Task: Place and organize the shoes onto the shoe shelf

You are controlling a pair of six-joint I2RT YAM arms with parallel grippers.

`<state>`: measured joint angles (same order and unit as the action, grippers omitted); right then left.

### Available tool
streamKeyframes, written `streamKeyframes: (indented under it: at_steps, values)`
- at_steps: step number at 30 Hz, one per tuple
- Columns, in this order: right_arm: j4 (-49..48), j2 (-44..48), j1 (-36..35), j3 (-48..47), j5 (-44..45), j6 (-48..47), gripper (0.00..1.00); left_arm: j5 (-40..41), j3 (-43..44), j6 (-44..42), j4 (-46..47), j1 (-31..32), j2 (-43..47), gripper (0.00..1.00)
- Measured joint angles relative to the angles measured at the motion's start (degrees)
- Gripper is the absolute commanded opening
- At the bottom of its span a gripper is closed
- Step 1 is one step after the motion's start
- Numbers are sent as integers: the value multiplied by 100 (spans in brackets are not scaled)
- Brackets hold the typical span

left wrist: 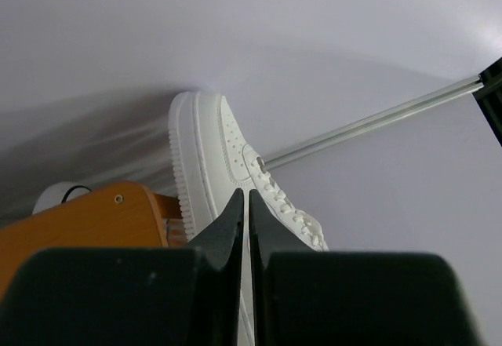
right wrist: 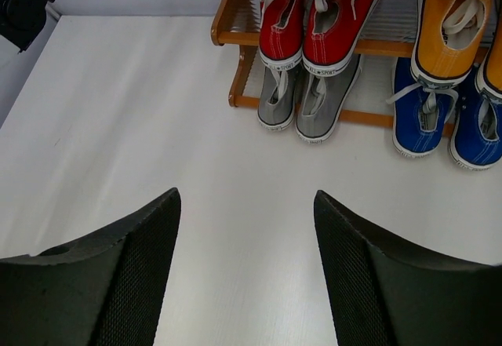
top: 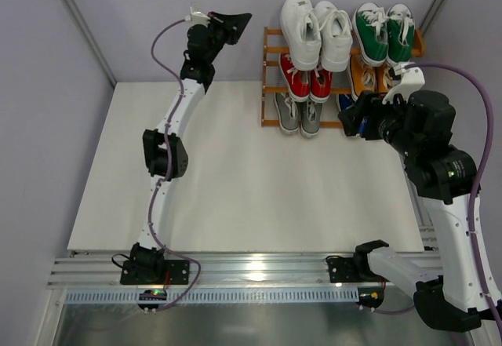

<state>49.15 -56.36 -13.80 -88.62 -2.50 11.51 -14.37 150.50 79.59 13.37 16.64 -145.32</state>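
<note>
The shoe shelf [top: 270, 62] stands at the table's far right, and all the shoes I can see sit on it. White [top: 302, 26] and green [top: 383, 32] pairs fill the top tier. Red [right wrist: 314, 24] and orange [right wrist: 451, 36] pairs sit on the middle tier, with grey [right wrist: 302, 99] and blue [right wrist: 447, 122] pairs at the bottom. My left gripper [top: 239, 23] hangs shut and empty, high up to the left of the shelf, beside a white shoe [left wrist: 212, 158]. In front of the shelf's right half my right gripper [right wrist: 247, 197] is open over bare table and holds nothing.
The white table [top: 220, 173] stretches left of and in front of the shelf. Grey walls with a metal pole [left wrist: 376, 122] close the back and sides. An aluminium rail [top: 259, 271] with both arm bases runs along the near edge.
</note>
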Motion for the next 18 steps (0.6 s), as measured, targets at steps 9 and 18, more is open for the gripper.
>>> streamKeyframes:
  at_steps: [9, 18]
  values:
    - [-260, -256, 0, 199, -120, -107, 43, -258, -151, -190, 2, 527, 20, 0]
    - [-605, -199, 0, 605, 260, 9, 25, -544, -151, -551, -240, 874, 61, 0]
